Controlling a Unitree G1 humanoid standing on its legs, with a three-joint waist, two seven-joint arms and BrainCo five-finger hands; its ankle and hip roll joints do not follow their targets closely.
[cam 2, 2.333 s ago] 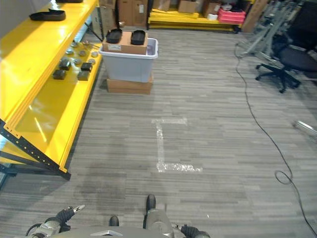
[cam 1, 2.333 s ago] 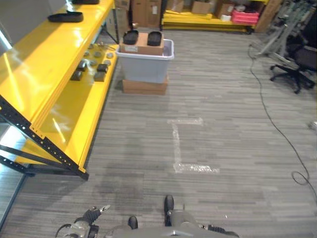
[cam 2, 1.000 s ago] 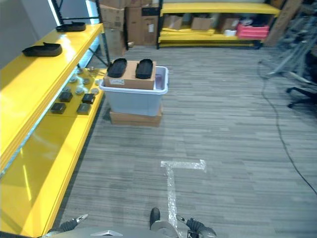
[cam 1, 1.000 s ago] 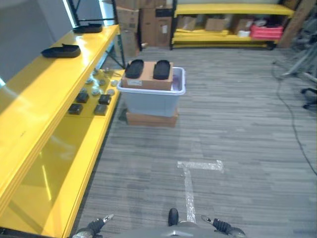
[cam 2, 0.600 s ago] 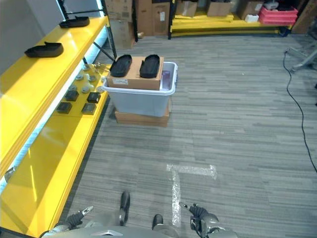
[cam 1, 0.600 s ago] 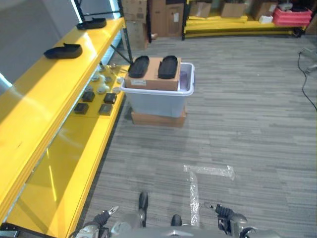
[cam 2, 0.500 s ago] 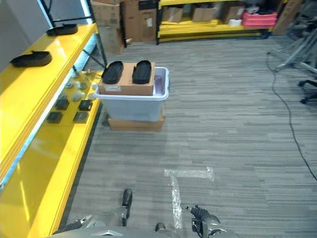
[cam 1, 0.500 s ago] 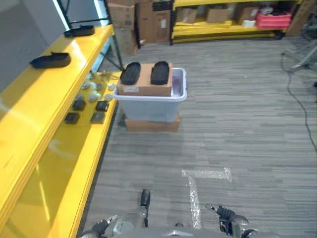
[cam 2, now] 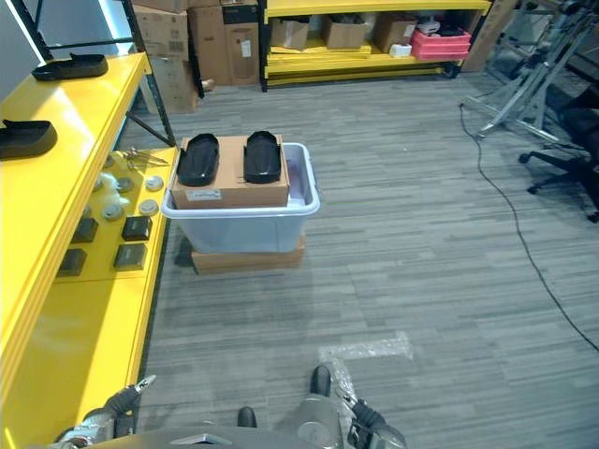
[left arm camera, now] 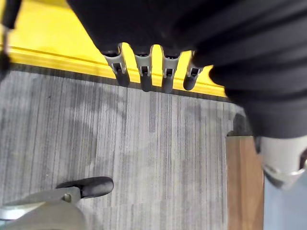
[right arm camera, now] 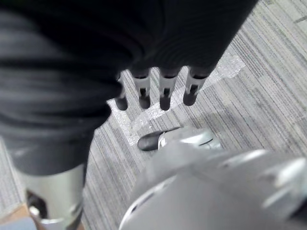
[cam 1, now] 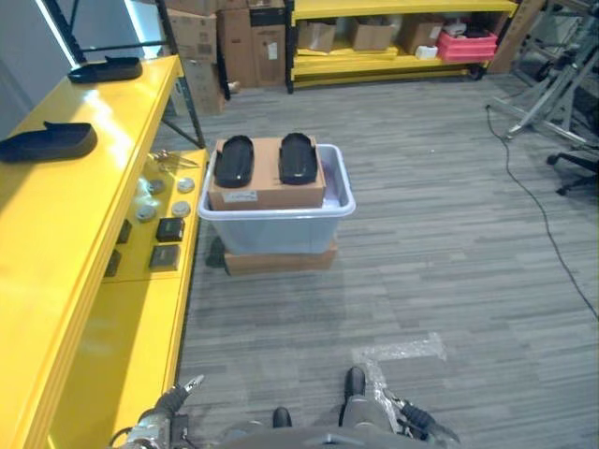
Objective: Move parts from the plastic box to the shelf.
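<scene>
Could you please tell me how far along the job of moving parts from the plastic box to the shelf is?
Some looks done: two black trays lie on the yellow shelf, with small parts on its lower level. Nothing is in hand: the left robot hand and right robot hand hang with straight fingers over the floor. Left: two black trays sit on a cardboard box in the plastic box, some way ahead.

Grey plank floor (cam 1: pixel 440 253), flat cardboard box (cam 1: pixel 279 259) under plastic box (cam 1: pixel 281 226), yellow shelf (cam 1: pixel 56 243) alongside
</scene>
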